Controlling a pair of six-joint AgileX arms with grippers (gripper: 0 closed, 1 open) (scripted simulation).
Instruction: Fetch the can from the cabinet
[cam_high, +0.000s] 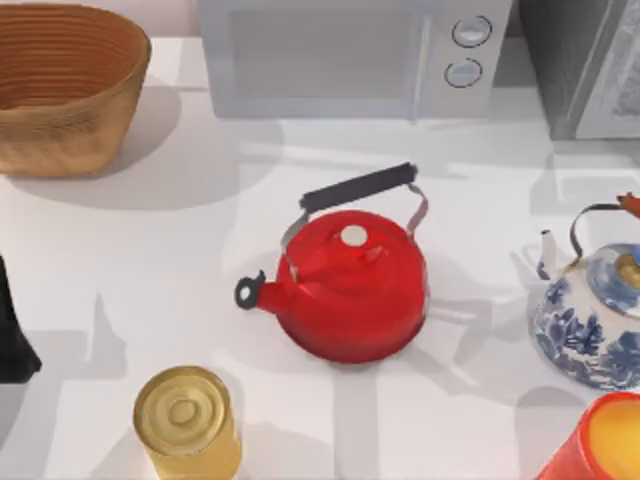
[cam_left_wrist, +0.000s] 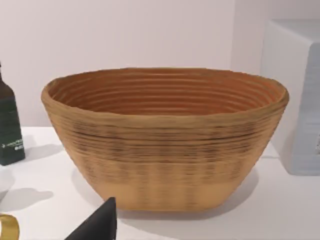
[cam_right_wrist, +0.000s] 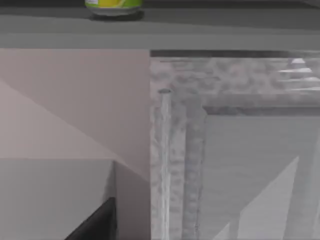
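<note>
A green and yellow can (cam_right_wrist: 114, 7) stands on a dark shelf, above the grey cabinet door (cam_right_wrist: 250, 165) with its vertical bar handle (cam_right_wrist: 165, 160). A dark part of my right gripper (cam_right_wrist: 95, 222) shows low in the right wrist view, well below the can and beside the door. From above, the cabinet (cam_high: 590, 70) sits at the table's far right corner. A dark part of my left gripper (cam_left_wrist: 97, 222) faces a woven basket (cam_left_wrist: 165, 140); the black shape (cam_high: 12, 330) at the table's left edge looks like that arm.
A gold tin (cam_high: 187, 420) stands at the front left. A red kettle (cam_high: 350, 285) sits mid-table, with a microwave (cam_high: 340, 55) behind it. A blue and white teapot (cam_high: 595, 320) and a red cup (cam_high: 600, 445) stand at the right. A dark bottle (cam_left_wrist: 9, 130) is beside the basket (cam_high: 65, 90).
</note>
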